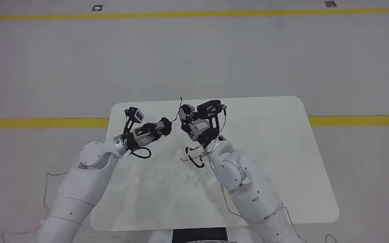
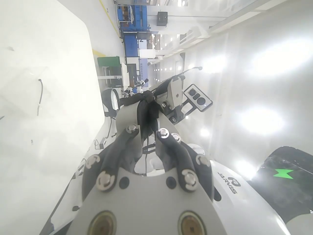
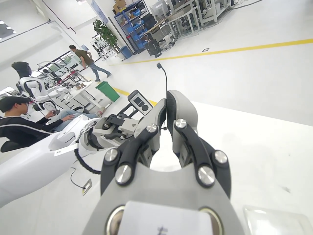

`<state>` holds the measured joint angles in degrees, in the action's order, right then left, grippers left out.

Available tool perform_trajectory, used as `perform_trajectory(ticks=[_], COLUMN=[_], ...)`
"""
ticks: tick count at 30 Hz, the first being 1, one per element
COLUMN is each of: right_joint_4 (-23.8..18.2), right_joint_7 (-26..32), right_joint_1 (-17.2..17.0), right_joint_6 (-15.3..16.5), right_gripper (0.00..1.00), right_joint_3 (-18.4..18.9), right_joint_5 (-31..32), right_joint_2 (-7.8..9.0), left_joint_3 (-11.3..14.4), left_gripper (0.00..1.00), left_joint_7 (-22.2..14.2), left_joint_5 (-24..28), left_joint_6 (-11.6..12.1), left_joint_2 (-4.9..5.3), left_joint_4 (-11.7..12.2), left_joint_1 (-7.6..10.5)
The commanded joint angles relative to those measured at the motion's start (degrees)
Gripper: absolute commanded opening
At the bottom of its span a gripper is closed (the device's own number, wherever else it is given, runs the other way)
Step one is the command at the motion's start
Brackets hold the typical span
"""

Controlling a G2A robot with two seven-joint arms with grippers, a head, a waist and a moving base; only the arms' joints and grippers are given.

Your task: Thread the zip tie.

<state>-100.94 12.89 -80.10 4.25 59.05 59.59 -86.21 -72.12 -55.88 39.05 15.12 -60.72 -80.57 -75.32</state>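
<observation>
Right wrist view has the right gripper (image 3: 167, 103) shut tight on the zip tie (image 3: 166, 78), with its pads pressed flat on the strap. The tie stands up out of the fingertips with its head end free above them. A short run of strap shows again inside the gripper, behind the pads. Pinching low on the strap likely stiffens the tie and leaves the head clear, so the slot can be met without fingers in the way.

Just beside the right gripper, tip toward tip, sits the left gripper (image 2: 146, 100). Its fingers are drawn together, but dark padding hides the gap, so I cannot tell whether they nip the tie's tail or nothing at all. Sitting this close to the right gripper suggests it is there to feed or steady the other end, since threading needs both ends controlled and lined up.

The table (image 1: 273, 158) lies below the right gripper and appears not to touch it. Working in the air gives the strap room to bend into a loop. In the left wrist view a thin black strip (image 2: 40, 94), perhaps a spare tie, lies on the table well apart from the right gripper.

By my reading the tail is not yet through the head, so the threading is not done. The risk is the thin strap flexing off line.
</observation>
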Motion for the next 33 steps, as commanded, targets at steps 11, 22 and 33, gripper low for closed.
perform_trajectory(ticks=[11,22,33], right_joint_4=[0.04,0.58,-0.59], right_joint_7=[-0.18,-0.12,-0.96], right_joint_1=[0.36,0.77,0.22], right_joint_6=[0.01,-0.26,-0.41], right_gripper=[0.0,0.0,0.0], right_joint_3=[-0.16,-0.64,-0.67], right_joint_5=[-0.3,-0.7,-0.58], right_joint_2=[0.29,0.46,0.76], left_joint_3=[0.0,0.0,0.0], left_gripper=[0.0,0.0,0.0], left_joint_7=[0.0,0.0,0.0], left_joint_5=[0.0,0.0,0.0], left_joint_6=[0.0,0.0,0.0], left_joint_2=[0.0,0.0,0.0], left_joint_4=[0.0,0.0,0.0], left_joint_1=[0.0,0.0,0.0])
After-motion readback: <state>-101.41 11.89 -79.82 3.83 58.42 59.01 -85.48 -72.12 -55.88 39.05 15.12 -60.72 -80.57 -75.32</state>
